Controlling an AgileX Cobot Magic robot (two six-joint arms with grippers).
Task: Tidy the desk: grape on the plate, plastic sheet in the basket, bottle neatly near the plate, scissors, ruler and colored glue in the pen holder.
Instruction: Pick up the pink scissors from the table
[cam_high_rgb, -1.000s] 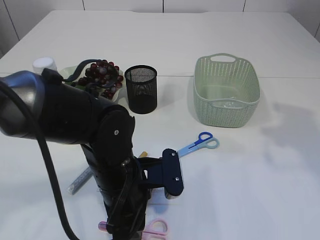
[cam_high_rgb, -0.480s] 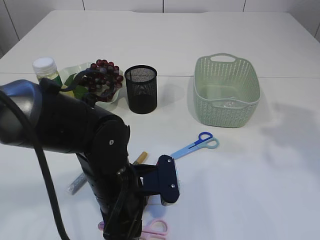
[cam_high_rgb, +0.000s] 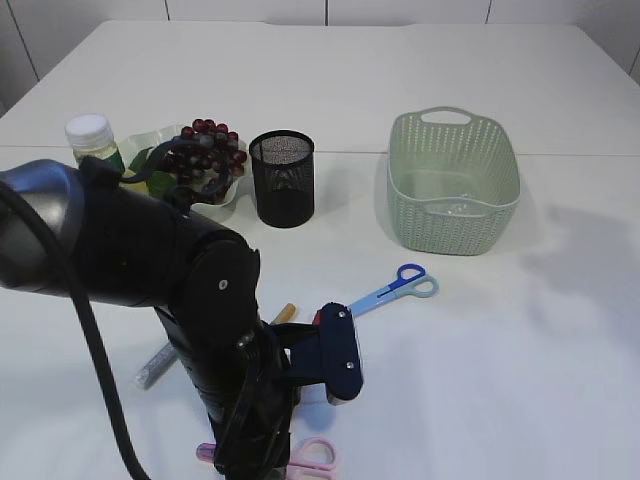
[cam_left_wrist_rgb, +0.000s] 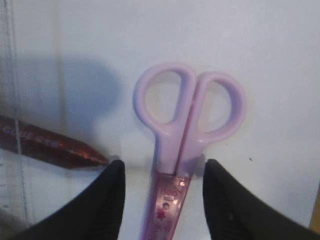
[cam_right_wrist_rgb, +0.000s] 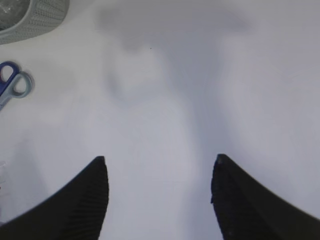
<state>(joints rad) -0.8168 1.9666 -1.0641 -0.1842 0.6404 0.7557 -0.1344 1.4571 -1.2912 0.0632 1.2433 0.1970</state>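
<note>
Exterior view: the left arm (cam_high_rgb: 150, 290) fills the near left of the white surface (cam_high_rgb: 480, 380), bent low over the pink scissors (cam_high_rgb: 310, 455), whose handles peek out at the near edge. Blue scissors (cam_high_rgb: 395, 287) lie in the middle, handles toward the green basket (cam_high_rgb: 455, 185) at the far right. A glitter glue pen (cam_high_rgb: 157, 365) shows to the left of the arm, and the tip of another pen (cam_high_rgb: 284, 313) just to its right. At the far left, grapes (cam_high_rgb: 205, 150) sit on the plate (cam_high_rgb: 225, 195), a bottle (cam_high_rgb: 90, 138) beside it on the left, the black mesh pen holder (cam_high_rgb: 283, 178) just to its right. The right arm is out of this frame.

Left wrist view: the left gripper (cam_left_wrist_rgb: 162, 167) stands with jaws apart, straddling the pink scissors just below the handle loops, holding nothing yet. The scissors' long axis runs straight up the frame, between the jaws and across their closing line, so a squeeze would likely catch the shank. A red glue pen (cam_left_wrist_rgb: 45, 147) lies just beside the left jaw, over what looks like a clear ruler (cam_left_wrist_rgb: 12, 100).

Right wrist view: the right gripper (cam_right_wrist_rgb: 160, 170) hangs released over bare surface, well apart from the blue scissors at the left edge. The left arm is plainly the nearer one.
</note>
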